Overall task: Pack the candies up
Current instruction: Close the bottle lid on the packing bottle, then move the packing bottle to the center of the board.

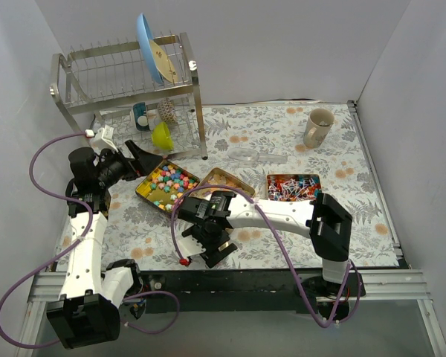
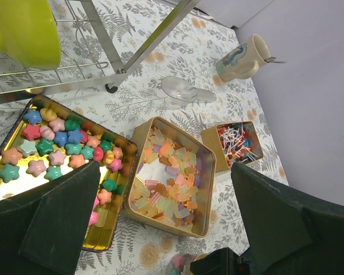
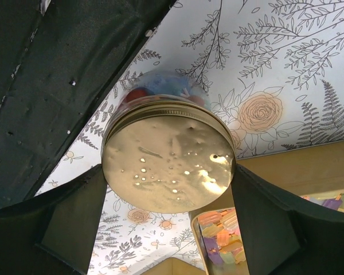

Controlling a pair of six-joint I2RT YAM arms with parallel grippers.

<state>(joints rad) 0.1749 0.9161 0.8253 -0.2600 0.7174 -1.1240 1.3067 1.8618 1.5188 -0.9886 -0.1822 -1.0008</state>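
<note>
Floral tablecloth (image 1: pixel 282 141), white walls (image 1: pixel 282 44); left pincer (image 2: pixel 163 172) spread, right pincer (image 3: pixel 167 170) pinching gold-lidded jar (image 3: pixel 166 146).

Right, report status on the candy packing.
Left gripper open above the gold tins. Right gripper shut on clear jar with round gold lid. Pastel star candies, orange-yellow wrapped pieces, red-white-blue wrapped ones lie in tins. Nothing blocking.

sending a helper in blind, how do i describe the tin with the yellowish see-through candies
On the flowered table, a row of three gold tins runs rightward from the metal dish rack. It is the middle tin. Its sweets are pale translucent yellow-orange pieces; the left tin holds pastel stars, the right tin red-white-blue wrapped ones.
</note>
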